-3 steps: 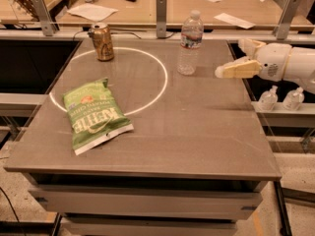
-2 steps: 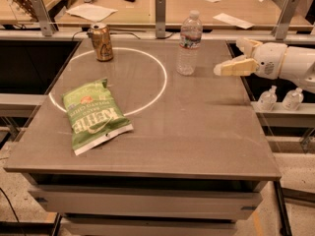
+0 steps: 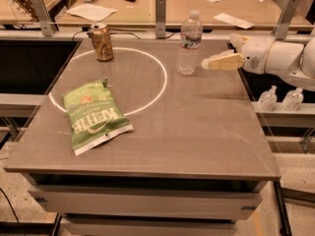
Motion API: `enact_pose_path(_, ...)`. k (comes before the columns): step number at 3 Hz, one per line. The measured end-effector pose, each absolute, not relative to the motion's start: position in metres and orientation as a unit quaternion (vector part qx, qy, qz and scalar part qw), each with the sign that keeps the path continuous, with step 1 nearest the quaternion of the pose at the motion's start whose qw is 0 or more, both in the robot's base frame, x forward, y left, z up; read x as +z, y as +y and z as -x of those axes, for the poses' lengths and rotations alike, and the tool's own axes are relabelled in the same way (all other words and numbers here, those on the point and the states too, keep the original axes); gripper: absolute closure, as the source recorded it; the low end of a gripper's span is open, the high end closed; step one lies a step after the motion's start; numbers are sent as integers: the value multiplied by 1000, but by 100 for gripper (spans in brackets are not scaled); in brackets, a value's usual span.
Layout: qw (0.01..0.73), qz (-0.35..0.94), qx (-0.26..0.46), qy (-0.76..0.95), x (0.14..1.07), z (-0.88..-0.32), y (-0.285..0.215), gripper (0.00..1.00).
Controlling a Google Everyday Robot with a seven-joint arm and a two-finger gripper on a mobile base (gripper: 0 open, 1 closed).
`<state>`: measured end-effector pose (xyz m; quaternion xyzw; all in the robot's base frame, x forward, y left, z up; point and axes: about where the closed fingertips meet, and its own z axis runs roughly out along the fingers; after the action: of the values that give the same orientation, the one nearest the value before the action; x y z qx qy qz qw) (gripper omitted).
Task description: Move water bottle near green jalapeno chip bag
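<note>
The water bottle (image 3: 189, 43) stands upright on the bench (image 3: 206, 136), long axis vertical, white cap on top. The hand (image 3: 210, 62) hangs just beside the bottle at about the height of its lower half, pointing straight at it but not touching; a narrow gap shows between them. The hand is open, and nothing is seen in it

The green jalapeno chip bag (image 3: 94, 114) lies flat, well apart from the bottle, on the side opposite the hand and closer to the camera than the bottle. The line of a white circle (image 3: 163, 80) runs between bottle and bag. A golden can (image 3: 102, 42) stands level with the bottle, also on the side away from the hand

By my reading the reach is nearly finished: a short sideways advance would bring the hand around the upright body. The carry would then run diagonally from the bottle's spot toward the bag. A tall, light bottle may tip if it is nudged before it is gripped
</note>
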<state>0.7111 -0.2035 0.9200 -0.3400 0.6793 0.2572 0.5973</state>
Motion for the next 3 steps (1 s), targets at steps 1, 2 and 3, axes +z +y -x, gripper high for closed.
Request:
enact_pose_path(1, 591, 340, 246, 689, 919, -722, -193, 0)
enact_pose_path(2, 586, 344, 246, 692, 921, -729, -180, 0)
enact_pose_path(3, 577, 353, 253, 691, 922, -734, -165, 0)
